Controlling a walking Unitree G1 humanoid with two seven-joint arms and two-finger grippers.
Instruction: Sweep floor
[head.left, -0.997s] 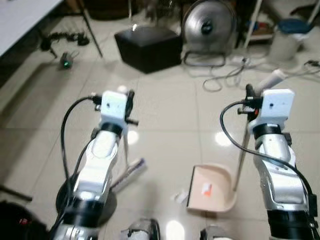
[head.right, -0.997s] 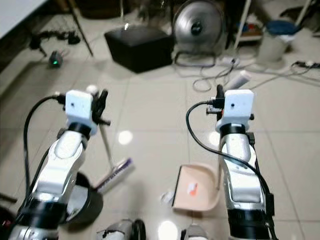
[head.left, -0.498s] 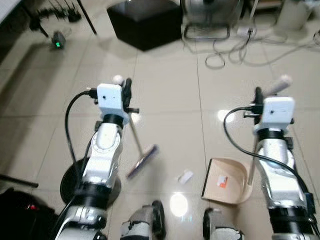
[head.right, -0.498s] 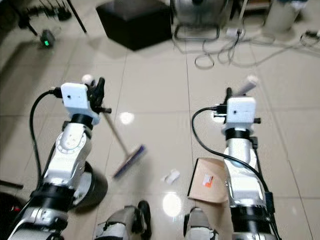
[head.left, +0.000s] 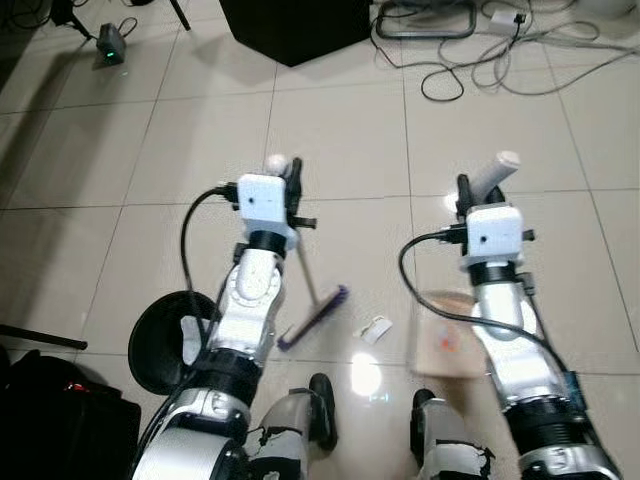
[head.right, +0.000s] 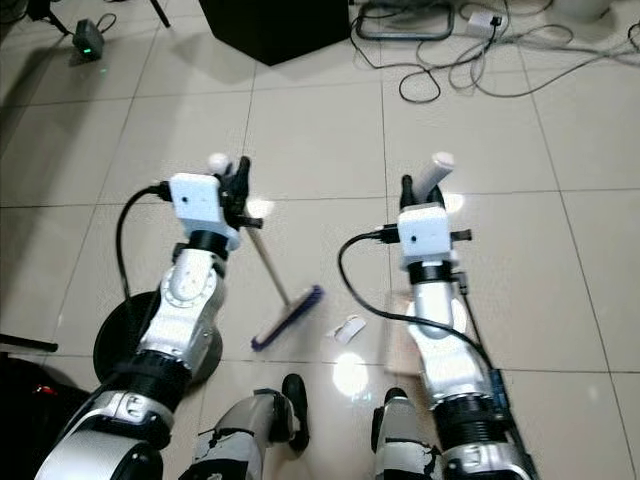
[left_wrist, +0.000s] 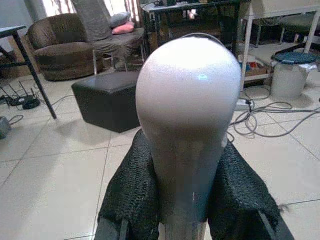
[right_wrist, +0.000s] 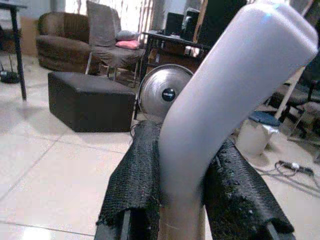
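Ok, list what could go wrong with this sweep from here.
1. The paper scrap lies between the broom head and the dustpan; a fast stroke could flick it past the pan.
2. The robot's feet stand close behind and could kick the scrap.
3. The loose cables ahead could snag a long stroke.

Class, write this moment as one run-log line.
left pincer: shut on broom | right pincer: shut on dustpan | scrap: on floor between broom and dustpan
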